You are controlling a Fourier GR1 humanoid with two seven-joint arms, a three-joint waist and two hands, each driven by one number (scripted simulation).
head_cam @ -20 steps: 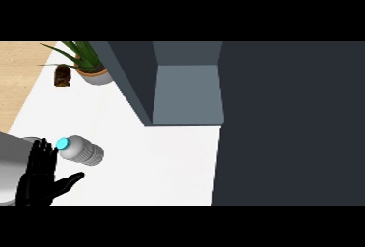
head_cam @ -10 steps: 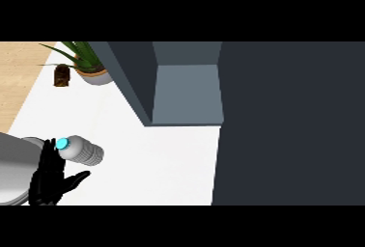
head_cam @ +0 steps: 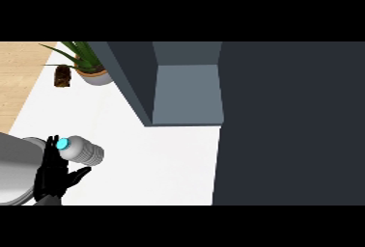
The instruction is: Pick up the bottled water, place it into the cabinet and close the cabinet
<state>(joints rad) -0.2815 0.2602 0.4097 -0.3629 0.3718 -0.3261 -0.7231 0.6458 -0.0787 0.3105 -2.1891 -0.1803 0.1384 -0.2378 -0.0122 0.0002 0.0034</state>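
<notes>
Clear ribbed water bottle [head_cam: 84, 151] with a turquoise cap, near-left on the white desk [head_cam: 157, 164]; no readable label. Left hand [head_cam: 54, 174] just beside it, fingers [head_cam: 51, 144] straight and open. Open cabinet [head_cam: 187, 91] farther right; potted plant [head_cam: 89, 65] far left.

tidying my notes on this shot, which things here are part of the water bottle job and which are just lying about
Part of the job:
bottled water, standing on the counter
open cabinet
left hand, open beside the bottle

Just lying about:
potted plant
small brown object beside the plant
</notes>
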